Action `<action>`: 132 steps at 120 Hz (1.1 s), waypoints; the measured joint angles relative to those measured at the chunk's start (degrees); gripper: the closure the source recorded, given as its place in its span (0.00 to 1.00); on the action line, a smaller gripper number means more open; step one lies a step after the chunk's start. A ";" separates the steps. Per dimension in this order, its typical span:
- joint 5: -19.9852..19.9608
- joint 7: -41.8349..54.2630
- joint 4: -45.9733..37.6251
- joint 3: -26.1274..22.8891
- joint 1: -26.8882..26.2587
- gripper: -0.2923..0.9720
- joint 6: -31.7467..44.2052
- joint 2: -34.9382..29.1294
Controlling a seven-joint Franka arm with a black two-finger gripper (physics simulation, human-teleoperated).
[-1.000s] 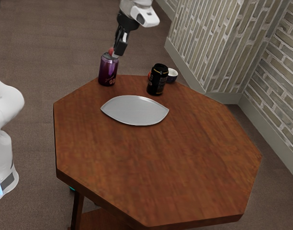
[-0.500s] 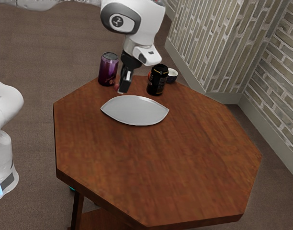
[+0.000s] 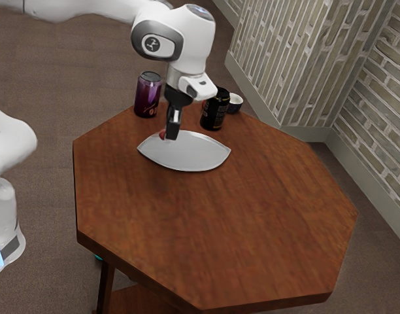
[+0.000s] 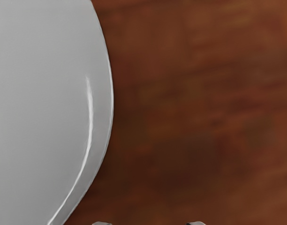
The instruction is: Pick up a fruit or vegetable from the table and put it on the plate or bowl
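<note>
- Exterior view: a brown octagonal table [image 3: 252,216] stands on carpet beside a pale brick wall [image 3: 304,59].
- A grey plate [image 3: 193,154] lies on the table's far half. Behind it stand a purple can [image 3: 148,95], a black can [image 3: 215,110] and a small white cup [image 3: 235,101], the cup just beside the black can.
- My gripper [image 3: 170,134] points down over the plate's rim on the exterior view's left. Its fingers are nearly closed and pinch a small red fruit [image 3: 163,135] at their tips, just above the plate.
- Wrist view: the plate's [image 4: 40,93] curved rim runs beside bare table [image 4: 204,93] wood. Two dark fingertips [image 4: 196,223] peek in over the wood, just beside the rim.
</note>
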 joint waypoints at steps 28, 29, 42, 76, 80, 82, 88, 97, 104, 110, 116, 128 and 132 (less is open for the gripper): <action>7.27 -1.51 -0.02 13.72 -12.13 0.66 3.60 -5.53; 7.50 -1.56 -0.02 13.97 -12.39 0.66 3.68 -5.72; 10.18 -2.20 -0.04 17.55 -15.73 0.66 4.36 -8.48; 17.30 -3.64 -2.12 23.26 -18.45 0.66 5.93 -15.17; 18.17 -3.78 -2.19 23.56 -18.67 0.66 6.55 -15.43; 18.52 -3.85 -2.24 23.92 -18.88 0.65 6.82 -15.51; 19.33 -4.04 -2.49 24.95 -19.53 0.65 7.56 -15.73; 20.05 -4.30 -2.61 26.09 -20.49 0.65 8.47 -15.86; 20.37 -4.47 -2.64 27.03 -21.22 0.65 9.08 -15.89; 20.62 -4.62 -2.65 27.51 -21.60 0.65 9.72 -15.90; 21.23 -4.75 -2.63 27.85 -22.17 0.65 10.45 -15.87; 23.41 -4.98 -2.70 29.32 -22.66 0.65 12.40 -15.75; 23.89 -5.05 -2.75 30.00 -22.91 0.65 12.94 -15.74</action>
